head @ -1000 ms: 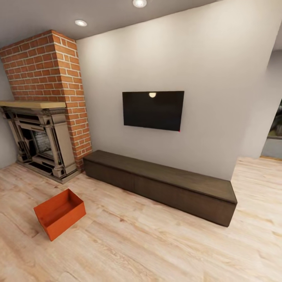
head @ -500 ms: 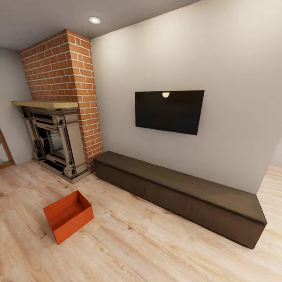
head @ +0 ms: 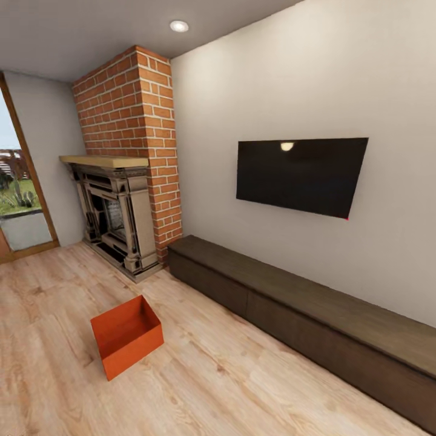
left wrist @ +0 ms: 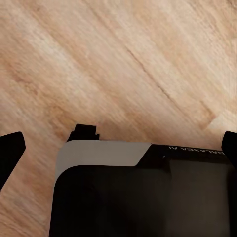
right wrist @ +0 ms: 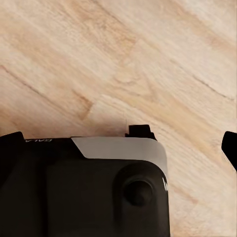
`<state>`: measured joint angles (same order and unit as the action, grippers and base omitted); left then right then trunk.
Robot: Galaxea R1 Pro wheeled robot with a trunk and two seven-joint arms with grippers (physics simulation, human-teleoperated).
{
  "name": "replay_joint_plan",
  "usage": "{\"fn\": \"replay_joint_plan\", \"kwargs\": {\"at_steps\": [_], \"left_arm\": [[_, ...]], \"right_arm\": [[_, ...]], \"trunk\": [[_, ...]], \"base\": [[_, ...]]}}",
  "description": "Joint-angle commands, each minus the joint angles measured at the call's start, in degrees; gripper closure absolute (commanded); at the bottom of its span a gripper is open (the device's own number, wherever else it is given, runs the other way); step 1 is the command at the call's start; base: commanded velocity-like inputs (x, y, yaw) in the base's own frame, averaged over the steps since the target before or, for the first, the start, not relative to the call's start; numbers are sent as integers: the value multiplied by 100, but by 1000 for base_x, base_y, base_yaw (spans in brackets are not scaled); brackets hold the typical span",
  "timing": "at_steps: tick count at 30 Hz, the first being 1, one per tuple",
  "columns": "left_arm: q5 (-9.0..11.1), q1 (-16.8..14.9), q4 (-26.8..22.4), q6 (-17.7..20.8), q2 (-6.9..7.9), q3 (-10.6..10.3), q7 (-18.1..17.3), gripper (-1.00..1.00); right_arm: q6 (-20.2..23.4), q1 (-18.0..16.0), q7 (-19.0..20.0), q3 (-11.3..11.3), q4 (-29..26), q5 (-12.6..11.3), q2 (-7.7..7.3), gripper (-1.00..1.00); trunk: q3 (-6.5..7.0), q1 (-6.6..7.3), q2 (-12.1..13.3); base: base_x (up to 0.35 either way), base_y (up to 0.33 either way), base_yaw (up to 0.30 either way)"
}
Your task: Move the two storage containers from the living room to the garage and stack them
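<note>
The head view has turned left, so one storage container (head: 126, 335) sits nearer the centre, untouched on the wood floor (head: 242, 387); both grippers' jaws stand wide, holding nothing.

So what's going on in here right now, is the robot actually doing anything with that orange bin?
Nothing is being handled yet. One orange-red storage container sits open-topped and empty on the light wood plank floor of the living room, in front of the brick fireplace and near the end of the long dark cabinet under the wall TV. Both wrist cameras look down at bare planks, with the gripper fingertips spread wide at the picture edges and nothing between them.
</note>
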<state>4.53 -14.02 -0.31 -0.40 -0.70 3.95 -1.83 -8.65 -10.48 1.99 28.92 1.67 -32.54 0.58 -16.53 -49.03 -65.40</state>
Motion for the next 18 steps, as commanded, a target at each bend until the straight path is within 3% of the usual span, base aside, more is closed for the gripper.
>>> {"fn": "replay_joint_plan", "kwargs": {"at_steps": [1, 18], "left_arm": [[48, -5, 4, -4, -1, 36, -19, -100], [48, -5, 4, -4, -1, 36, -19, -100]], "right_arm": [[-32, -7, 21, 44, 18, -60, 3, -100], [-32, -7, 21, 44, 18, -60, 3, -100]], "trunk": [[-7, -4, -4], [-7, -4, -4]], "base": [[327, 0, 268], [327, 0, 268]]}}
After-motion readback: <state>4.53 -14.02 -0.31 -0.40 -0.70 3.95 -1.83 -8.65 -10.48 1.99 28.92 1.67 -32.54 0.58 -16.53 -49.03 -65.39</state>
